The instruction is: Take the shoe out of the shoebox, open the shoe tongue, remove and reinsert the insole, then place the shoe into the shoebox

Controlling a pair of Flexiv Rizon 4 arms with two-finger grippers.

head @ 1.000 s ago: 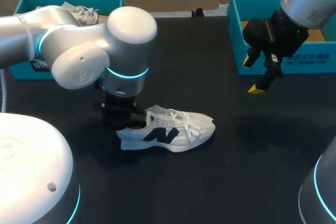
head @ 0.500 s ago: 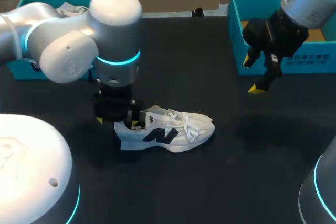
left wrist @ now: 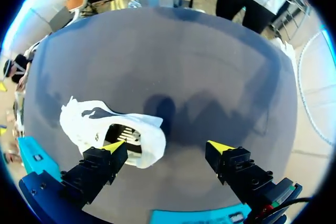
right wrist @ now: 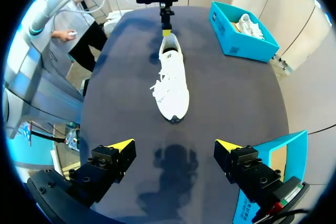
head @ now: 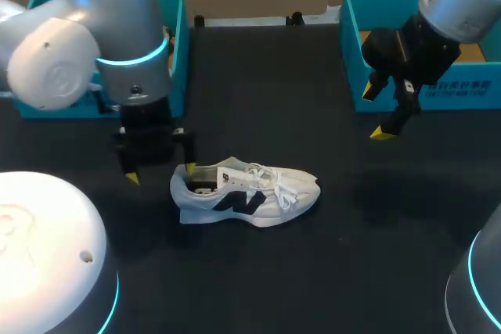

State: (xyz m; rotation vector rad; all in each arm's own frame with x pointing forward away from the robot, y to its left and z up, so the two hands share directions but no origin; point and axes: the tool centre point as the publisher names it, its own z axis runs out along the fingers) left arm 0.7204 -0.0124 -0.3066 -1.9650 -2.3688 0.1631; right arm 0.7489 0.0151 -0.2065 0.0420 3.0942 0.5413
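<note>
While both arms stand off it, the white fabric sneaker with a dark side mark (head: 249,193) rests on its sole on the black tabletop (head: 329,271). It is at lower centre of the head frame, toe to the right, outside either box.

Left gripper (head: 160,171): just left of the heel, fingers spread wide, holding nothing. One yellow tip is at the heel collar; touching or just above it, cannot tell. In its wrist view the left gripper (left wrist: 167,147) has the sneaker's (left wrist: 113,127) heel end under one finger. A dark insole (left wrist: 125,137) shows through the collar.

Right gripper (head: 377,113): upper right, well apart from the sneaker, in front of the open teal cardboard shoebox (head: 352,60). Fingers are wide apart and empty.

A second teal shoebox (head: 178,44) at upper left holds another white shoe (right wrist: 247,24).

Handling, judged:
- Likely light.
- The upper is probably soft and would crumple under a pinch.
- The sole and heel cup are likely stiffer.
- Loose laces could snag a finger.
- Best hold is probably across the heel cup, or the sole's two sides at midfoot.
- The tongue wants a light pinch.
- The insole is probably thin and floppy; lift it from the heel edge.
</note>
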